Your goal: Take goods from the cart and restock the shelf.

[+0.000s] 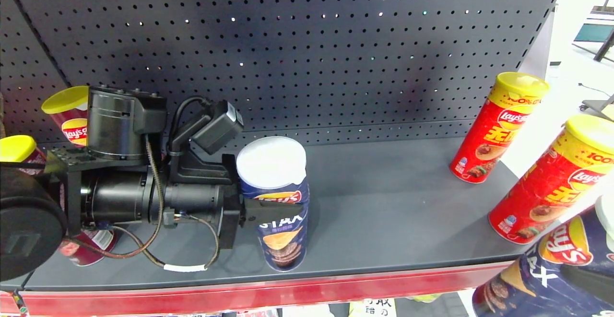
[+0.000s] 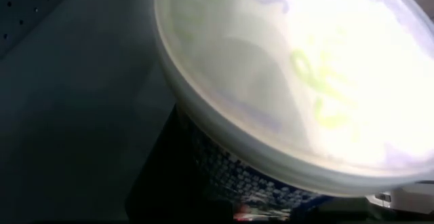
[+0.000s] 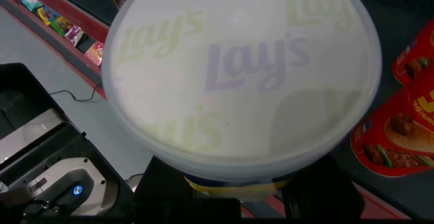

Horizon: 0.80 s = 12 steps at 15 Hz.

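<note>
Dark blue cylindrical chip can with white plastic lid (image 1: pixel 278 206) at 6 o'clock; 2 red cylindrical cans with yellow lids (image 1: pixel 499 130) (image 1: pixel 551 187) at 3 o'clock. Dark grey dotted metal pegboard (image 1: pixel 307 43), grey shelf (image 1: pixel 383 202), red edge strip (image 1: pixel 240 295).

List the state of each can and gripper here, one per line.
blue can: standing on the shelf, lid on, gripped.
left gripper: shut on the blue can.
second blue can: off the shelf, lid on, gripped.
right gripper: shut on the second blue can.
back red can: standing, lid on, free.
front red can: standing, lid on, free.
left red cans: lids on, free.
</note>
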{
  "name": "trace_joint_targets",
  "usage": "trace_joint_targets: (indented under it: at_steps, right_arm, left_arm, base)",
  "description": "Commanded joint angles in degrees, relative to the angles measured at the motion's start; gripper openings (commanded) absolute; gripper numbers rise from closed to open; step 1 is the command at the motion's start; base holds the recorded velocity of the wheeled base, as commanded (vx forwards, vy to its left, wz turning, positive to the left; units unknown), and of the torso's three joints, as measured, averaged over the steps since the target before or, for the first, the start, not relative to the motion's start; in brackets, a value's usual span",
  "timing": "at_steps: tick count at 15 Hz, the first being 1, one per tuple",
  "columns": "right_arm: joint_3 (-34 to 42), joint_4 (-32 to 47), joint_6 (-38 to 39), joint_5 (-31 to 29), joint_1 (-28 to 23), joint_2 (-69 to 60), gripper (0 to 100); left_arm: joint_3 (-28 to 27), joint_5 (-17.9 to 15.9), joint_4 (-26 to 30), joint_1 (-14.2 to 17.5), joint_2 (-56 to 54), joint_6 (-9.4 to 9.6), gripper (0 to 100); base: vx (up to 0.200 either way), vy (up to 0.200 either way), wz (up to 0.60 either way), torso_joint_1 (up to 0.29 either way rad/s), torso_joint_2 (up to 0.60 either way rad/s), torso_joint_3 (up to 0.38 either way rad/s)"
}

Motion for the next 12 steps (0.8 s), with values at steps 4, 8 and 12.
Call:
trace_joint_targets:
  at_steps: [4, 8, 12]
  right_arm:
    - [0.0, 0.1, 0.0, 0.0, 0.0, 0.1, 0]
    - [0.0, 0.0, 0.0, 0.0, 0.0, 0.0, 0]
    - [-0.1, 0.0, 0.0, -0.1, 0.0, 0.1, 0]
  left_arm:
    - [0.7, 0.0, -0.1, -0.4, -0.4, 0.02, 0]
    - [0.7, -0.4, 0.0, -0.4, -1.2, -0.25, 0]
    - [2.1, -0.9, 0.0, -0.4, -1.9, -0.25, 0]
  base:
    - [0.000, 0.000, 0.00, 0.000, 0.00, 0.000]
    - [0.000, 0.000, 0.00, 0.000, 0.00, 0.000]
    - [0.000, 0.000, 0.00, 0.000, 0.00, 0.000]
